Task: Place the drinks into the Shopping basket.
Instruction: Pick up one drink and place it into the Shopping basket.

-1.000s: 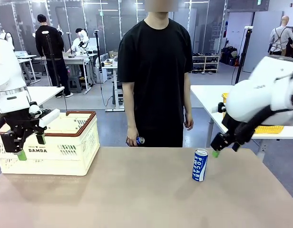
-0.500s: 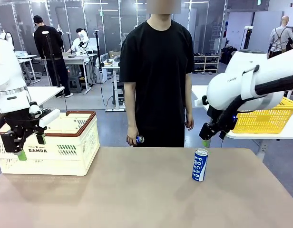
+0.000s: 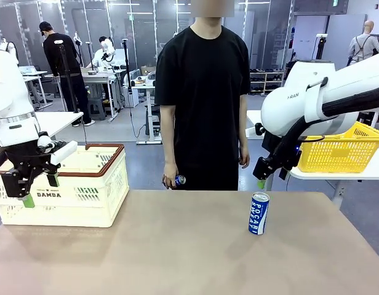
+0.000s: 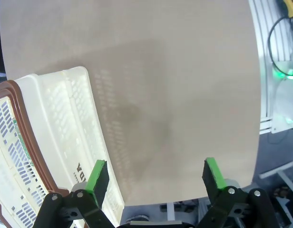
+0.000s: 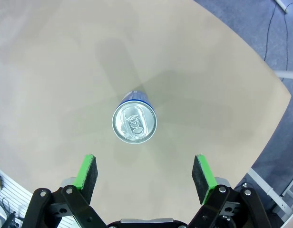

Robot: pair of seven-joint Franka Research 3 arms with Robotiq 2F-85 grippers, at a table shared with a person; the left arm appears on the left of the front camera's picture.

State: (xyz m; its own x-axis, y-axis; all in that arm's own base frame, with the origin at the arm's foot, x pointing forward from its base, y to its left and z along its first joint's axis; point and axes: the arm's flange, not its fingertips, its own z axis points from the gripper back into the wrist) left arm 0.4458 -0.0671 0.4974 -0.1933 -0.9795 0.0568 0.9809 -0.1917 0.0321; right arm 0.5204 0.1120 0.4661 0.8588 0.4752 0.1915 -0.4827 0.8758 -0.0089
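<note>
A blue Pocari Sweat can stands upright right of the table's middle. Seen from above, its silver top lies just ahead of my open right gripper. In the front view the right gripper hangs above the can, slightly behind it, and is not touching it. The person at the far edge holds another blue can low in one hand. The cream Shopping basket with its brown rim sits at the table's left. My left gripper hovers open in front of it, beside the basket wall, with nothing between its fingers.
A bright yellow mesh basket rests on a side table behind my right arm. The person stands at the far edge, near the middle. Bare tabletop stretches between the Shopping basket and the standing can.
My right arm has swung left and up, bringing its gripper from the can's right side to above it and uncovering the yellow basket. The left arm has not moved.
</note>
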